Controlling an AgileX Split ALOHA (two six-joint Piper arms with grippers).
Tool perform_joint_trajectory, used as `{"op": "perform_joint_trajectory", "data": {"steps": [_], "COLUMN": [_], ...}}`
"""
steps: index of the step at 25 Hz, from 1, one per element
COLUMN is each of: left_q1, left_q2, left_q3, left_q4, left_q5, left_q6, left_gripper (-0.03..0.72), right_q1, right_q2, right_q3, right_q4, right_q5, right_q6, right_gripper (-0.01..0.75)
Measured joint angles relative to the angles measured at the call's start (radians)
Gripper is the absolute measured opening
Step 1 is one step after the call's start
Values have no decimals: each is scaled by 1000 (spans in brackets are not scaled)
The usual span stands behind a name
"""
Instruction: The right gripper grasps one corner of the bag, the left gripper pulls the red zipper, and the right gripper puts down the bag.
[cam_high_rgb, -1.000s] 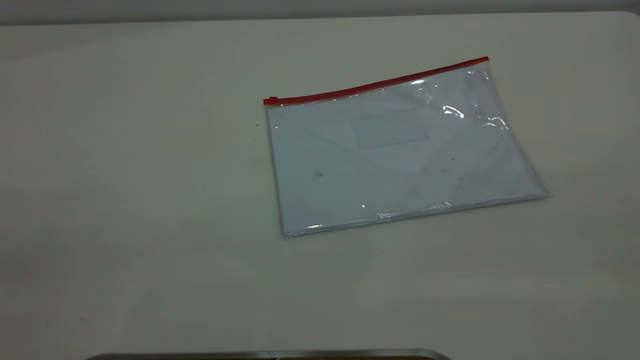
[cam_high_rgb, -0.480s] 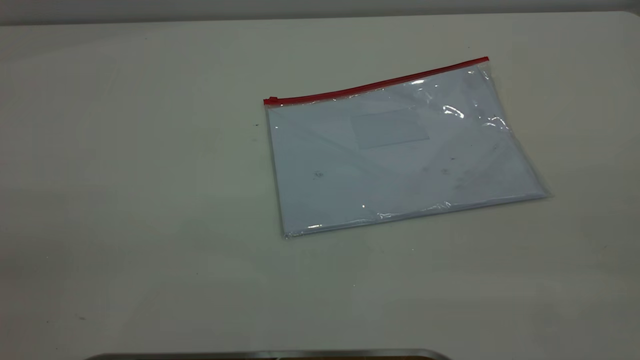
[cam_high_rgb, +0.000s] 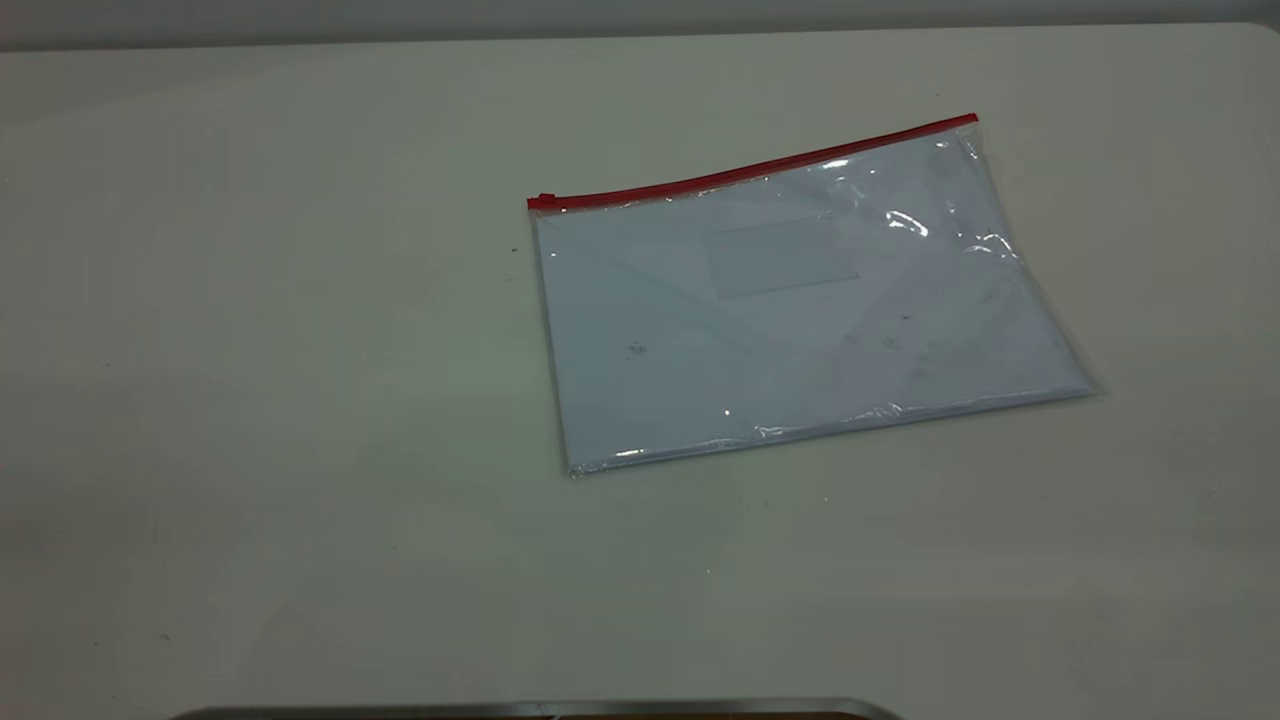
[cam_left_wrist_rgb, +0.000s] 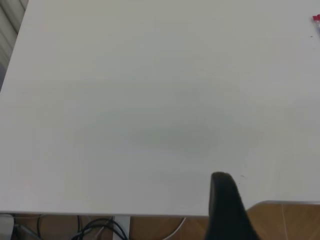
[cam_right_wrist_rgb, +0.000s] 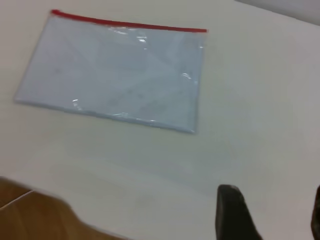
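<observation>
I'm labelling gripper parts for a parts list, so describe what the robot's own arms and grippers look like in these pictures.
Very little of them shows. The exterior view has no arm in it. The left gripper appears only as one blunt, matte black finger with a rounded tip. The right gripper shows as a dark, tapering black finger, with a sliver of a second at the picture's edge. No cables, markings or housings are visible.

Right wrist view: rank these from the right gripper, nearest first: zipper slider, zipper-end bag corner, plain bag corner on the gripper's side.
From the right gripper:
1. plain corner, near edge, gripper's side.
2. zipper-end corner, far edge, same side.
3. slider, far edge, opposite end.
</observation>
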Motion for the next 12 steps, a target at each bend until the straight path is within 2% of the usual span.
{"op": "perform_joint_trajectory", "data": {"steps": [4,12], "left_q1": [-1,-2], "left_q2": [0,0], "left_q3": [0,0], "left_q4": [0,0], "left_q5": [0,0], "left_q6": [0,-1], "left_gripper": [515,515], "right_q1": [35,36], "right_q2": [-3,-12], "right_q3": [0,2], "right_q4": [-16,-186], "right_q5": [-3,-25], "right_q6": [22,271], "right_gripper": [412,412]}}
